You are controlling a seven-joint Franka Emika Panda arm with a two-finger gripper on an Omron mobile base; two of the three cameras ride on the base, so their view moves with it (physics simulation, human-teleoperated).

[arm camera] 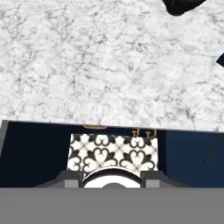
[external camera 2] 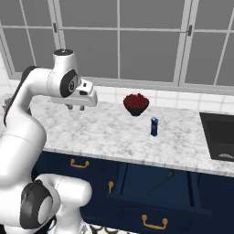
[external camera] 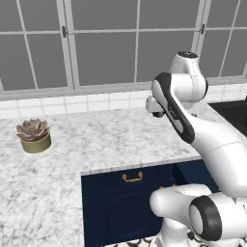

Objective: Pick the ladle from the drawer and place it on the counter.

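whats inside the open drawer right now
In the right base view the open drawer holds the ladle, lying at a slant on the dark blue floor. The drawer's near part is hidden behind its own front, so anything lying there cannot be seen.

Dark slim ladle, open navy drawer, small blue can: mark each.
Dark slim ladle point(external camera 2: 161, 183), right base view, mid-handle.
Open navy drawer point(external camera 2: 157, 202), right base view, front panel's top edge.
Small blue can point(external camera 2: 155, 126), right base view, middle of its body.

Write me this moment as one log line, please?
phase: before pick | gripper: above counter, holding nothing | ladle: lying in open drawer | bowl, carton: on counter
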